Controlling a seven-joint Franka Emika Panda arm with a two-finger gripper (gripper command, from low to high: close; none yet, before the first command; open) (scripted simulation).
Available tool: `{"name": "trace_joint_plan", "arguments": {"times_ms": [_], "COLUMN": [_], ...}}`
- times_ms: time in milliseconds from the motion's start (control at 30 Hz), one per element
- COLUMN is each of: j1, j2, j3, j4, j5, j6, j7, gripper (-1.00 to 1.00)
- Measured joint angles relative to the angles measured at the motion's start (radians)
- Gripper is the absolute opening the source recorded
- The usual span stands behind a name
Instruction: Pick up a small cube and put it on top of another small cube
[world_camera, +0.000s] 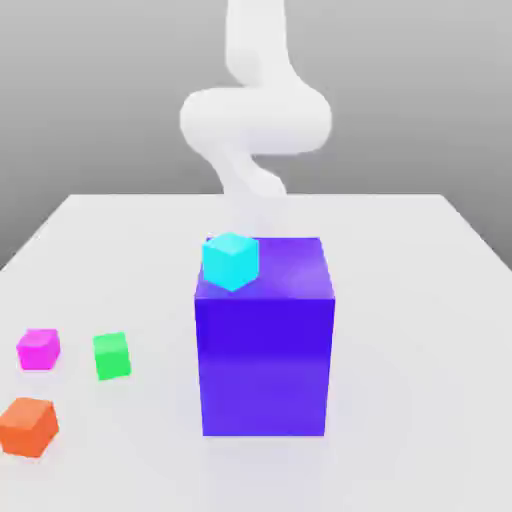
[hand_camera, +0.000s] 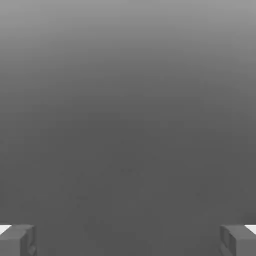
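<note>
Exterior view, from its left to its right. A magenta cube (world_camera: 38, 348) sits on the white table (world_camera: 420, 330) near the left edge, with an orange cube (world_camera: 28, 426) just in front of it, closer to the camera; the two stand apart. A green cube (world_camera: 112, 355) stands just to the right of the magenta one, not touching it. At centre is a large blue block (world_camera: 265, 360), upright and much taller than the small cubes. A cyan cube (world_camera: 231, 260) rests on the block's top face at its left front corner, turned at an angle to the block's edges. Behind the block rises the white robot arm (world_camera: 255, 120), blurred, bending above the table; its lower part is lost behind the block and the cyan cube, so this view does not show the hand.

Hand view. Only a plain grey background and the gripper (hand_camera: 128, 241) appear. Its two grey fingertips (hand_camera: 17, 240) stand at opposite lower corners of the picture, spread wide, with nothing between them: the gripper is open and holds nothing. No cube, block or table shows here; these are visible in the exterior view only
</note>
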Motion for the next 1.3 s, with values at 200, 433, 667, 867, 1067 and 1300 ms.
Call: {"name": "trace_joint_plan", "arguments": {"times_ms": [200, 433, 667, 867, 1067, 1300], "j1": [-0.084, -0.165, -0.250, -0.430, -0.607, -0.599], "j2": [0.197, 0.418, 0.660, 0.892, 1.069, 1.055], "j3": [-0.132, -0.327, -0.516, -0.439, -0.224, -0.236], "j4": [-0.083, -0.179, -0.278, -0.334, -0.291, -0.296], "j5": [-0.101, -0.145, -0.016, 0.309, 0.527, 0.509], "j6": [0.107, 0.232, 0.368, 0.478, 0.601, 0.589], "j7": [-0.152, -0.376, -0.723, -1.140, -1.317, -1.303], "gripper": [0.00, 0.00, 0.00, 0.00, -1.00, -1.00]}}
